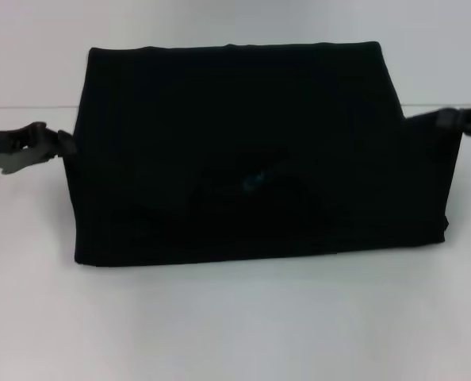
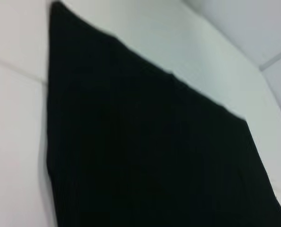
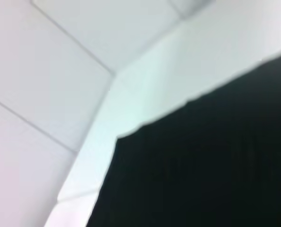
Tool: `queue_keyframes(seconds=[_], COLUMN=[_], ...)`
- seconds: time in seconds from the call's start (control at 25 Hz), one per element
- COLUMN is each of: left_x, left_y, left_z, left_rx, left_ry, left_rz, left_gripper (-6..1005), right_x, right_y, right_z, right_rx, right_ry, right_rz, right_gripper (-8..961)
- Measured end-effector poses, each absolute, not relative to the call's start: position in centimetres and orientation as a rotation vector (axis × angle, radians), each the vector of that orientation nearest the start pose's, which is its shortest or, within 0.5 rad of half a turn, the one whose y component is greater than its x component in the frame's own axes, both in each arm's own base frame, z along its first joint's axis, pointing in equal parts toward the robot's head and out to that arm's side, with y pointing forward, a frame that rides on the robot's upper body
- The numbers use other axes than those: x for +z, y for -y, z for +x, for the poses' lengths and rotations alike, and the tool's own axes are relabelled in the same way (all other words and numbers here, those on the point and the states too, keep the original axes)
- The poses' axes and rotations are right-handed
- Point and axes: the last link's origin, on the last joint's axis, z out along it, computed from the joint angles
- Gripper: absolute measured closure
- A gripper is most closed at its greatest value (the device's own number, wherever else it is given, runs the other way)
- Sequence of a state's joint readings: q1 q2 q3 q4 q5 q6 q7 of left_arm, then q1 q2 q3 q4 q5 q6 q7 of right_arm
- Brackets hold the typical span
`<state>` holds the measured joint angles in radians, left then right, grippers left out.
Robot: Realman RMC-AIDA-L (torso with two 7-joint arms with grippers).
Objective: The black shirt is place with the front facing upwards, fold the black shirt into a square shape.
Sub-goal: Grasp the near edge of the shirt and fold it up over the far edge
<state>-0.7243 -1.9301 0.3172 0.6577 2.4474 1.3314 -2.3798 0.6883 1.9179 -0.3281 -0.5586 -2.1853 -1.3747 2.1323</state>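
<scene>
Already the black shirt (image 1: pixel 243 151) lies on the white table (image 1: pixel 235 325), folded into a wide block. You have the left hand (image 1: pixel 63 144) and right hand (image 1: pixel 449 121) pinching its side edges; uneven pulling could skew the fold.

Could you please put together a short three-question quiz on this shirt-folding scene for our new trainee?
1. True or false: the black shirt lies flat and fully spread on the white table.
2. Multiple choice: where are the grippers? A) both above the shirt's middle; B) one at each side edge of the shirt; C) both parked off the table.
3. Short answer: can the chest lettering be seen in the head view?

Key
1. False: it is raised into a folded, tent-like shape, its sides lifted.
2. B: the left gripper is at the shirt's left edge and the right gripper at its right edge.
3. No, only dark cloth with a faint print shows.
</scene>
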Motion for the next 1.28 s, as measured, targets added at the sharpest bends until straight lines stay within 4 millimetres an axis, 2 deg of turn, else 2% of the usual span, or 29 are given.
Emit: queue_keyframes(seconds=[0.36, 0.56, 0.68, 1.04, 1.28], left_x=[8.6, 7.8, 6.3, 4.8, 3.1], left_y=[-43.1, -43.7, -44.3, -45.7, -46.0], left_z=[-29.4, -29.3, -28.8, -27.9, -27.3], left_rx=[-0.691, -0.746, -0.744, -0.696, -0.649], left_ry=[1.607, 1.562, 1.519, 1.428, 1.367], left_rz=[-1.824, -1.77, -1.784, -1.76, -1.759], left_gripper=[955, 954, 953, 952, 951], right_x=[9.1, 7.0, 5.5, 5.0, 3.7], right_y=[-41.7, -42.2, -42.5, -43.7, -44.1], right_z=[28.7, 29.3, 29.4, 29.6, 29.4], right_rx=[0.905, 0.838, 0.774, 0.696, 0.638], right_ry=[-1.393, -1.356, -1.336, -1.293, -1.288], right_rz=[-2.001, -1.941, -1.934, -1.877, -1.871], right_gripper=[907, 908, 908, 907, 908])
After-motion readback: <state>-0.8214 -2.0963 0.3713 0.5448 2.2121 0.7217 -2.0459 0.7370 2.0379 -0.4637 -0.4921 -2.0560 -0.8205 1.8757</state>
